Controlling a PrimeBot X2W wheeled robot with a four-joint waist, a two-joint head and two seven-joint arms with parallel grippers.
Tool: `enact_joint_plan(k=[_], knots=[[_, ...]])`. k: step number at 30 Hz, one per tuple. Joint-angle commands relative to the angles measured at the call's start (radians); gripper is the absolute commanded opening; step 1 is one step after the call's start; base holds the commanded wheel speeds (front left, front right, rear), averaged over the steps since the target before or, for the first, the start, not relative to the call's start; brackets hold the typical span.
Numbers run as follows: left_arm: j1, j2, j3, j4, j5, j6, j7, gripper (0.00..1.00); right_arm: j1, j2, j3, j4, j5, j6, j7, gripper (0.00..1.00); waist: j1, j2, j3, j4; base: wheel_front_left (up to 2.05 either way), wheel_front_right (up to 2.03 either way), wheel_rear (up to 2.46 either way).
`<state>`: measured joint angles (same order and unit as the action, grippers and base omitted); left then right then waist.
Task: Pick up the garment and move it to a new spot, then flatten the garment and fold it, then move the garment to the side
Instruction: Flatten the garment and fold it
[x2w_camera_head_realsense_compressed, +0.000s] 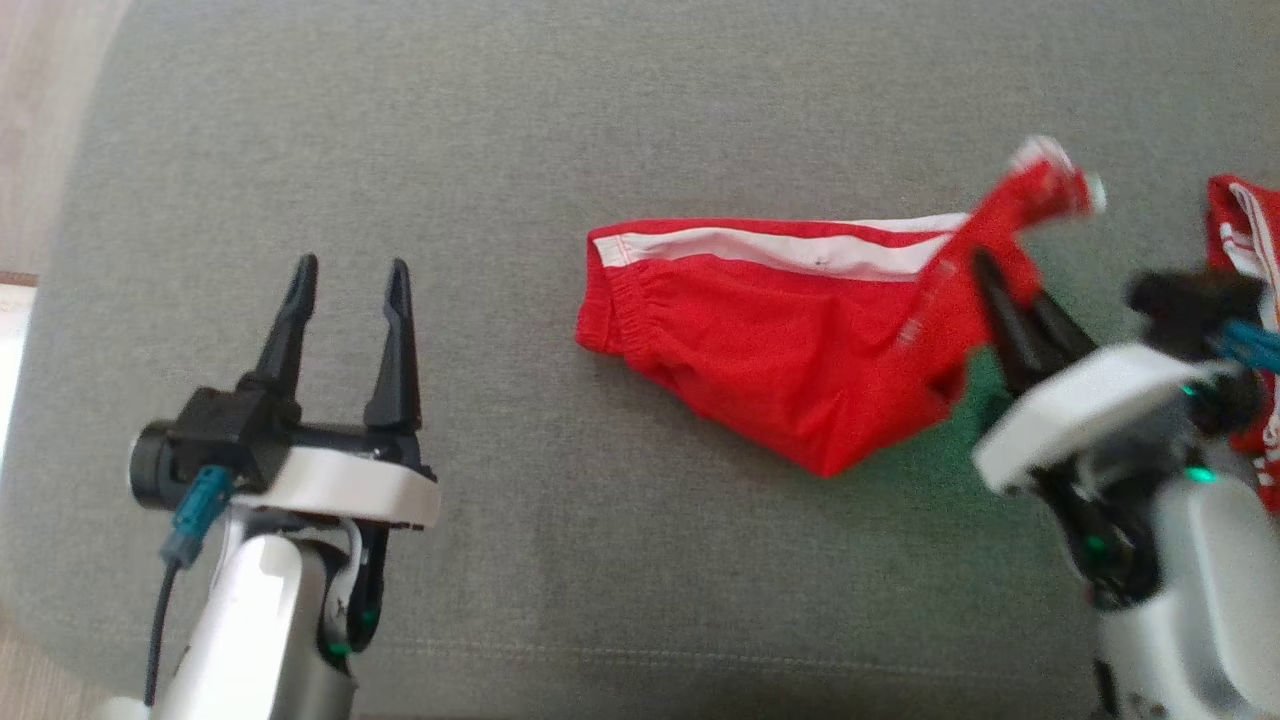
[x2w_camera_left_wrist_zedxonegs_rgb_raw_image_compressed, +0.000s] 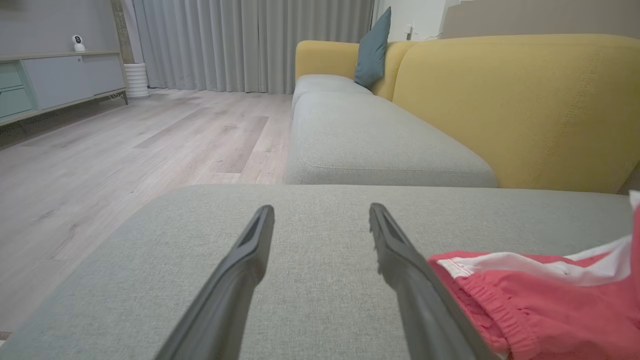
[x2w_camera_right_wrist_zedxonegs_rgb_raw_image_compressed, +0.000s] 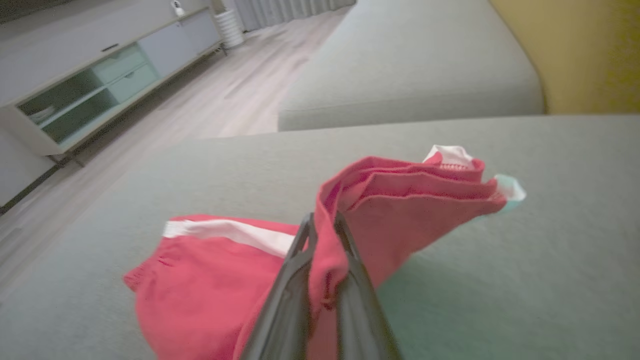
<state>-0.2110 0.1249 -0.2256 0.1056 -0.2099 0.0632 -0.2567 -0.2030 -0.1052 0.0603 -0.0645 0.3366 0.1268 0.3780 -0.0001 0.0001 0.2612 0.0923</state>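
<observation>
Our right gripper (x2w_camera_right_wrist_zedxonegs_rgb_raw_image_compressed: 324, 220) pinching red striped shorts (x2w_camera_right_wrist_zedxonegs_rgb_raw_image_compressed: 200, 285), left gripper (x2w_camera_head_realsense_compressed: 352, 268) wide, empty, grey woven cushion (x2w_camera_head_realsense_compressed: 600, 560), yellow backrest (x2w_camera_left_wrist_zedxonegs_rgb_raw_image_compressed: 525, 100) from wrist views

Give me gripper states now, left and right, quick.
Left gripper: open, holding nothing.
Right gripper: shut on the red fabric shorts with a white side stripe.
</observation>
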Motion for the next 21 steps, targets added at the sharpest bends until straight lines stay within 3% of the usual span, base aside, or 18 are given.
enact_joint_plan(k=[1,10,16,17,18,19,21], knots=[[-0.011,0.010,0.027,-0.024,0.008,-0.003,-0.005,1.00,-0.048,0.005,0.055,-0.043,0.003,0.004,0.011,0.00,0.0001,-0.0001,-0.009,0.011,0.00,0.00,0.00],[-0.010,-0.013,0.021,-0.016,0.004,-0.012,-0.005,1.00,-0.169,0.052,0.341,0.127,0.104,0.004,0.009,0.00,0.0001,-0.0001,-0.013,0.073,0.00,0.00,0.00],[-0.008,-0.016,0.029,-0.018,0.008,-0.014,-0.005,1.00,-0.166,0.054,0.433,0.219,0.175,0.004,-0.047,0.00,0.0001,-0.0001,-0.003,0.088,0.00,0.00,0.00],[-0.008,-0.016,0.031,-0.019,0.010,-0.015,-0.005,1.00,-0.170,0.055,0.444,0.229,0.186,0.004,-0.066,0.32,0.0001,-0.0001,0.000,0.088,0.00,0.00,0.00],[-0.007,-0.017,0.033,-0.019,0.011,-0.015,-0.005,1.00,-0.174,0.055,0.454,0.239,0.189,0.004,-0.081,0.82,0.0001,-0.0001,0.002,0.087,0.00,0.00,0.00],[-0.007,-0.017,0.035,-0.020,0.012,-0.015,-0.005,1.00,-0.181,0.055,0.463,0.241,0.191,0.004,-0.103,1.00,0.0001,-0.0001,0.003,0.085,0.00,0.00,0.00],[-0.008,-0.018,0.039,-0.020,0.014,-0.015,-0.005,1.00,-0.194,0.055,0.475,0.237,0.185,0.004,-0.152,1.00,0.0001,-0.0001,0.006,0.080,0.00,0.00,0.00]])
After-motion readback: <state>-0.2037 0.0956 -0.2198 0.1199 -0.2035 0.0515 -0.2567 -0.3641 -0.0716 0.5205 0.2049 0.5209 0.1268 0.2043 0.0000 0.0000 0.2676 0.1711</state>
